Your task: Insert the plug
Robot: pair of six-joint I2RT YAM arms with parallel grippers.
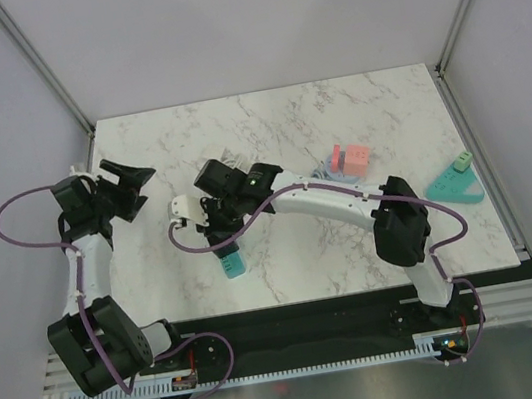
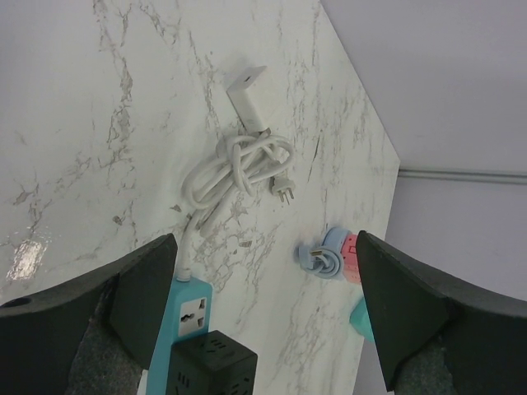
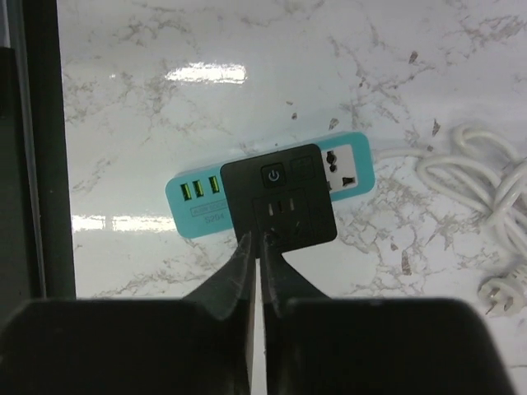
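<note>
- Two arms work over one marble table (image 1: 333, 108), the left at its left side and the right reaching in across the middle.
- Right pincer (image 3: 255, 240): closed, with the fingers side by side and only a thin slit between them. Nothing shows in the slit. The tips stand at the near edge of the black plug block.
- Black plug block (image 3: 280, 202): square, with a power button and a socket face on top. It sits on the middle of the power strip. Whether its pins are fully home cannot be told.
- Power strip (image 3: 193, 202): teal and flat on the table, near the front edge. Three yellow-green ports show at one end and one uncovered socket at the other.
- White cord (image 2: 239, 164): leaves the socket end of the strip and lies on the table as a loose knotted coil.
- Pronged plug (image 2: 285, 192): on the cord, lying bare on the table at the edge of the coil, in no socket.
- White block (image 2: 247, 92): oblong, just beyond the coil.
- Left pincer (image 2: 263, 239): fingers spread wide, gripping nothing, held above the table well apart from the strip.
- Pink and blue item (image 1: 351, 158): right of centre.
- Teal piece (image 1: 456, 182): near the right edge.
</note>
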